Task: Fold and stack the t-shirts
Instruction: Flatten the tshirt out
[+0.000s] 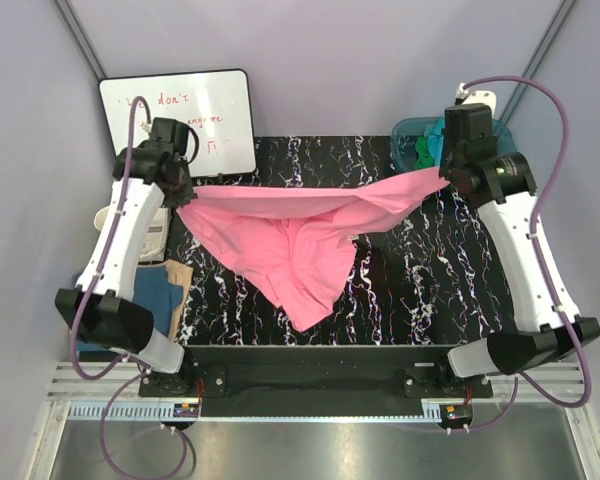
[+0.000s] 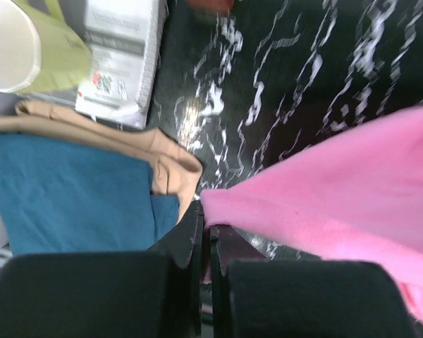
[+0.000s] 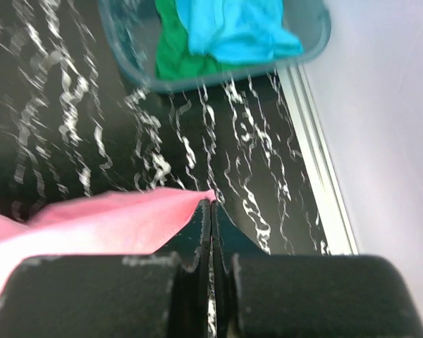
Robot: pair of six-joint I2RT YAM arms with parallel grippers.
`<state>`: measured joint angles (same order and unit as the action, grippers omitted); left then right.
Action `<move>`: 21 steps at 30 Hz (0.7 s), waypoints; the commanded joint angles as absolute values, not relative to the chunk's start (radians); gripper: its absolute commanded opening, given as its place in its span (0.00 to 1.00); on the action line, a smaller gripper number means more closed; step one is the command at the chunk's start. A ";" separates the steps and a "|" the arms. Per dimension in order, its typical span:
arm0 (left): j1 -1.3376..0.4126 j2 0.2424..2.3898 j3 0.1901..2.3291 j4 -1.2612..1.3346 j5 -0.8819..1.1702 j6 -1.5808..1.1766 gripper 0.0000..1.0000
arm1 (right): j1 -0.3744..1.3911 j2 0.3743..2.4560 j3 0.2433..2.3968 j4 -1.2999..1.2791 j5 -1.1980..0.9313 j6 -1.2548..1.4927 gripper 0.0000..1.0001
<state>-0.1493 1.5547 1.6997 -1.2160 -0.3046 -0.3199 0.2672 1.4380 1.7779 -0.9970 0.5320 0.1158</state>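
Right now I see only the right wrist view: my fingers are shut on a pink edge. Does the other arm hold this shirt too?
Observer: Yes. The left gripper is shut on the opposite end of the pink t-shirt, which is stretched from there to the right gripper.
Operator: Does the cloth hang flat?
Observer: No. In the top view its middle sags in a point toward the near edge of the table.
Operator: Is any shirt already folded?
Observer: A blue t-shirt lies folded at the table's left side, with a tan cloth showing along its edge.
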 commanded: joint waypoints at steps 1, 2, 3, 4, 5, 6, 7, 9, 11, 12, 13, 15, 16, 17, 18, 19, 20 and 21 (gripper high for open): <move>-0.147 1.399 1.779 -1.132 -0.377 -0.345 0.00 | 0.262 1.318 1.884 -0.956 0.517 0.115 0.00; -0.147 1.379 1.785 -1.106 -0.368 -0.347 0.00 | 0.264 1.304 1.897 -0.954 0.497 0.121 0.00; -0.147 1.338 1.793 -1.094 -0.362 -0.345 0.00 | 0.262 1.286 1.905 -0.954 0.432 0.121 0.00; -0.149 1.319 1.805 -1.088 -0.361 -0.341 0.00 | 0.264 1.249 1.908 -0.939 0.398 0.115 0.00; -0.147 1.306 1.821 -1.088 -0.359 -0.331 0.00 | 0.264 1.230 1.920 -0.939 0.367 0.117 0.00; -0.149 1.277 1.850 -1.086 -0.353 -0.325 0.00 | 0.264 1.200 1.928 -0.937 0.309 0.112 0.00; -0.155 1.263 1.862 -1.086 -0.345 -0.312 0.00 | 0.264 1.180 1.933 -0.933 0.279 0.101 0.00; -0.163 1.218 1.874 -1.083 -0.324 -0.305 0.00 | 0.264 1.126 1.936 -0.928 0.203 0.084 0.00; -0.173 1.152 1.856 -1.065 -0.302 -0.298 0.00 | 0.264 1.088 1.930 -0.931 0.148 0.078 0.00; -0.176 1.126 1.844 -1.055 -0.299 -0.295 0.00 | 0.264 1.045 1.927 -0.931 0.135 0.080 0.00; -0.181 1.100 1.835 -1.040 -0.295 -0.293 0.00 | 0.264 1.026 1.924 -0.931 0.121 0.078 0.00; -0.181 1.025 1.819 -1.029 -0.281 -0.287 0.00 | 0.264 0.977 1.928 -0.937 0.078 0.072 0.00; -0.181 1.003 1.821 -1.029 -0.279 -0.279 0.00 | 0.264 0.967 1.940 -0.939 0.066 0.072 0.00; -0.181 0.965 1.831 -1.029 -0.261 -0.273 0.00 | 0.264 0.954 1.950 -0.940 0.040 0.071 0.00; -0.181 0.948 1.839 -1.029 -0.255 -0.265 0.00 | 0.264 0.939 1.962 -0.946 0.029 0.069 0.00; -0.183 0.928 1.844 -1.031 -0.247 -0.261 0.00 | 0.264 0.931 1.983 -0.946 0.020 0.069 0.00; -0.184 0.895 1.856 -1.029 -0.235 -0.258 0.00 | 0.264 0.925 1.994 -0.948 0.006 0.068 0.00; -0.186 0.881 1.859 -1.029 -0.227 -0.255 0.00 | 0.264 0.917 2.003 -0.946 0.002 0.063 0.00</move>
<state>-0.1802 0.9565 1.8229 -1.0969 -0.2710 -0.2924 0.2676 0.9314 1.9495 -0.9771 0.0776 0.0906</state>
